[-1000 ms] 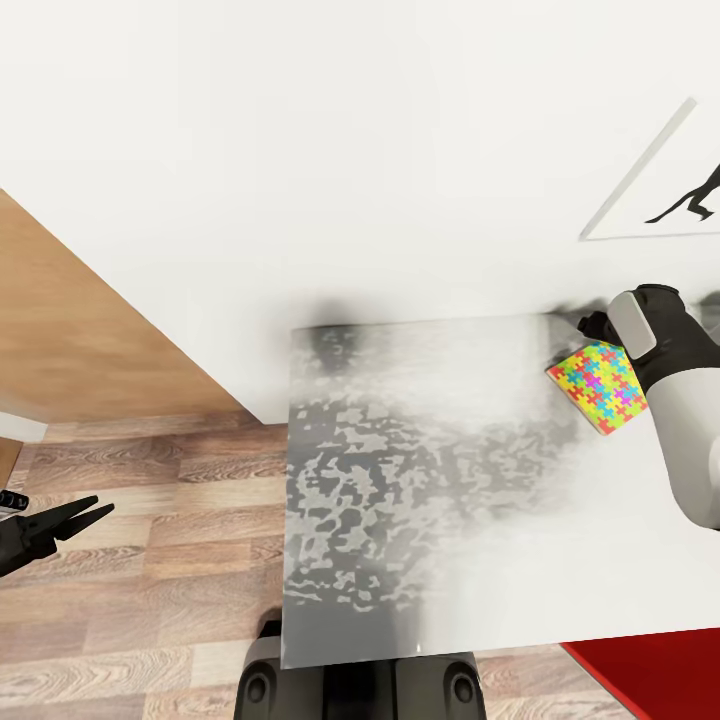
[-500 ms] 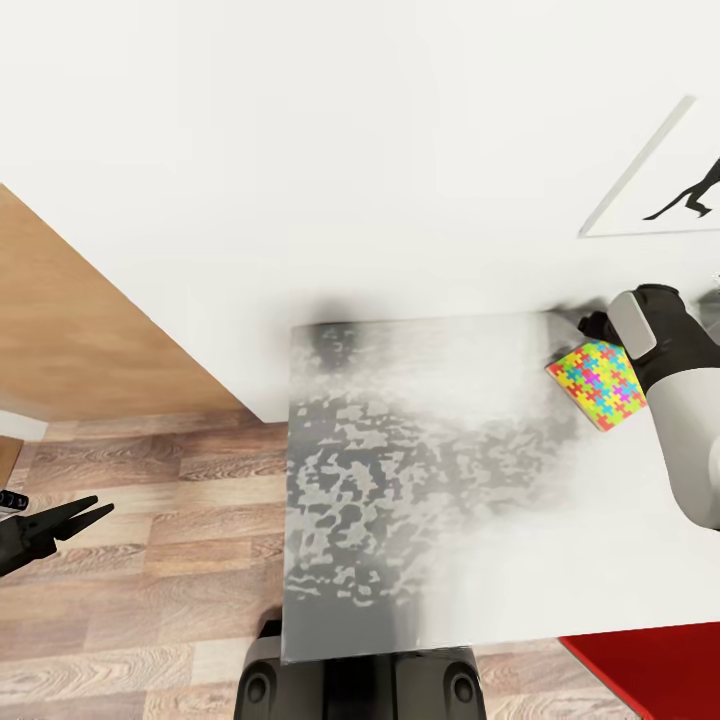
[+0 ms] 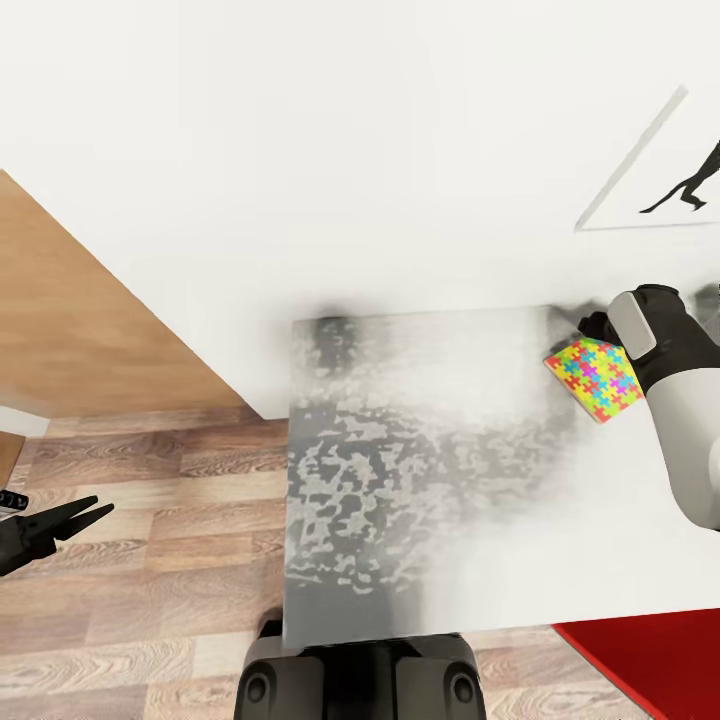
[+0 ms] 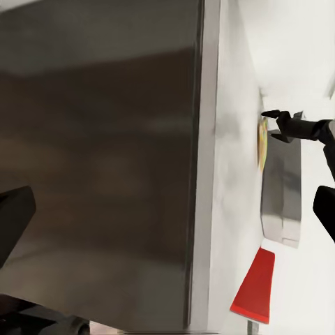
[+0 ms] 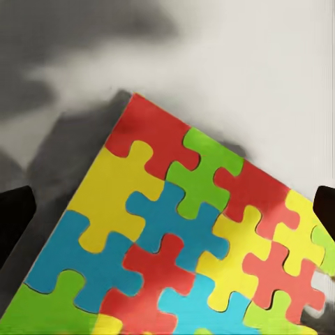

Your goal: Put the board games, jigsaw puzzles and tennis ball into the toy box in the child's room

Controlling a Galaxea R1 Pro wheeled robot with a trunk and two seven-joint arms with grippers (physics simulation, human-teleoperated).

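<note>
Over on the right edge of the head view, my right end effector (image 3: 596, 326) sits low at the jigsaw puzzle (image 3: 593, 379), which lies flat on the light grey surface (image 3: 420, 480), close to its back edge by the white wall (image 3: 350, 150). Since a second ago the whole picture has slid a little, so I think my head or base moved, not the things. The puzzle looks just a bit nearer the back edge than before, but that may be the camera too. From the right wrist camera, the puzzle (image 5: 188, 230) is very close and big, with one dark finger (image 5: 15, 223) at each side of it, spread wide and not pinching yet. So I am lined up to pick it up, but I have not got it. My left end effector (image 3: 70, 520) hangs out over the wood floor (image 3: 150, 520), well away from the surface, with its fingers spread wide and nothing in them. Seen from the left wrist camera, a grey bin (image 4: 280, 202) shows past the puzzle; it is blurry, but I think that is the toy box.
</note>
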